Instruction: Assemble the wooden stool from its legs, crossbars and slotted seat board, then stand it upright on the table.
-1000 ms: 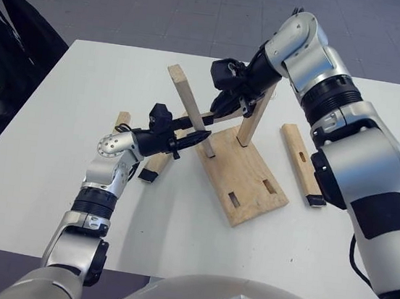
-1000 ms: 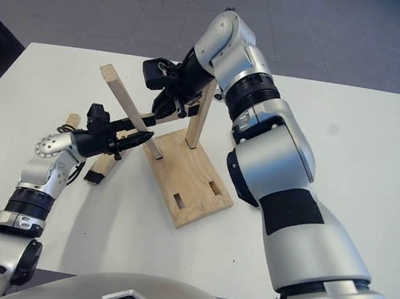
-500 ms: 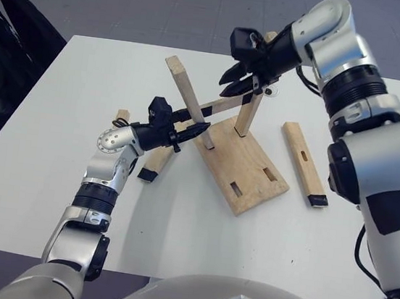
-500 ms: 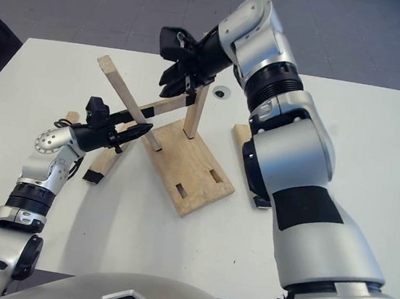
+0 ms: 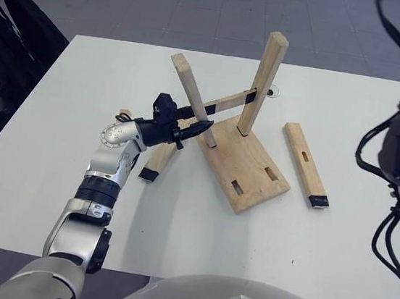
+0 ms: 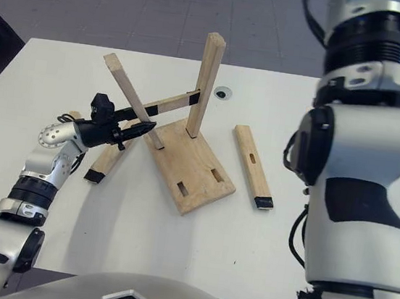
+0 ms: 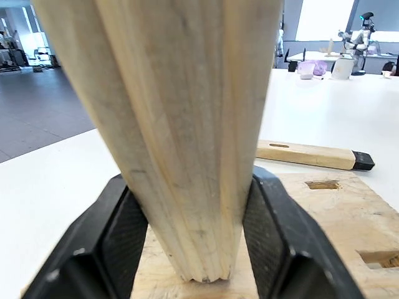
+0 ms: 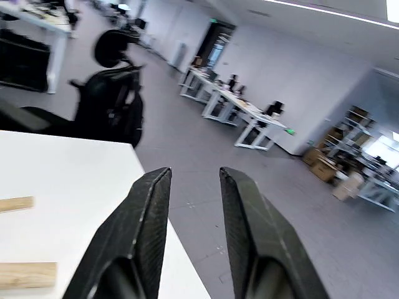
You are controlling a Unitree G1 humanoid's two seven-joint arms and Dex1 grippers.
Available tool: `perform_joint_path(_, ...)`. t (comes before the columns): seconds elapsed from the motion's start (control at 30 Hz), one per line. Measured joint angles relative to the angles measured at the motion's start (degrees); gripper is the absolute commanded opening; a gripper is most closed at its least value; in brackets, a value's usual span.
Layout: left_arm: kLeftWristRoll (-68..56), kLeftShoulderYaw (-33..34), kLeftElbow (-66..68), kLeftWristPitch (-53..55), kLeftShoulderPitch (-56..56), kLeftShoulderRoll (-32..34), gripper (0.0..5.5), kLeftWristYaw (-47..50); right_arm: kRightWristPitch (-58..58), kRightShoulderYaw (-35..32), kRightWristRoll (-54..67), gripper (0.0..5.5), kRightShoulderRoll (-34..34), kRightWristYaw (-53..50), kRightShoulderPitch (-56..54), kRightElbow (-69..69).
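Left end effector [image 5: 197, 128] clamping tilted leg [image 5: 190, 96], right end effector [image 8: 194, 179] parted

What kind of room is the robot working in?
Probably a big open office or lab: rows of desks, a black chair and shelves stand beyond the white table.
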Motion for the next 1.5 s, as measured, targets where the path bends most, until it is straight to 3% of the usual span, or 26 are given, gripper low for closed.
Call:
perform_joint_path(0.17,0.29,-1.68,5.99,-0.61,-5.56,0.82,2.05,-3.57,-1.21,-2.16,-2.05,0.10,-6.03,-19.63,15.14,6.16)
perform_joint_path(0.3,0.41,-3.00,8.65,-1.11,-7.97,0.81,2.05,-4.57,-2.72,-2.74,-2.68,0.10,-4.28,-29.03,24.11,13.55)
perform_joint_path(0.47,0.41,-3.49,8.44,-1.54,-7.84,0.78,2.05,-4.35,-5.11,-4.69,-2.52,0.10,-4.22,-35.66,24.63,16.61)
perform_joint_path(0.6,0.40,-3.52,6.45,-1.95,-6.31,0.79,2.05,-3.66,-5.92,-1.86,-5.16,0.10,-3.54,-32.72,24.16,17.18)
perform_joint_path(0.73,0.40,-3.60,5.20,-2.09,-5.45,0.78,2.05,-3.35,-13.59,9.21,-11.98,0.10,4.87,-16.48,22.97,15.33)
perform_joint_path(0.8,0.12,-3.28,5.18,-2.31,-5.14,0.95,2.05,-3.14,-18.84,14.07,-11.32,0.10,9.57,-5.06,23.81,7.28)
perform_joint_path(0.87,-2.42,-2.12,5.11,-2.48,-4.48,1.53,2.05,-4.49,-16.66,15.07,-8.25,0.10,7.59,-0.99,27.58,-3.65)
perform_joint_path(1.07,-2.82,-2.06,5.20,-2.73,-3.66,2.35,2.05,-6.18,-12.17,15.61,-3.98,0.10,2.16,5.33,35.75,-22.69)
perform_joint_path(1.33,1.55,-4.14,5.50,3.27,-8.23,0.64,2.05,-3.76,-13.66,16.89,-6.36,0.10,-0.75,1.91,37.45,-11.32)
perform_joint_path(1.5,3.69,-4.74,3.35,8.16,-9.49,0.61,2.05,-3.13,-8.35,12.23,-3.40,0.10,-1.84,-2.56,45.41,-18.10)
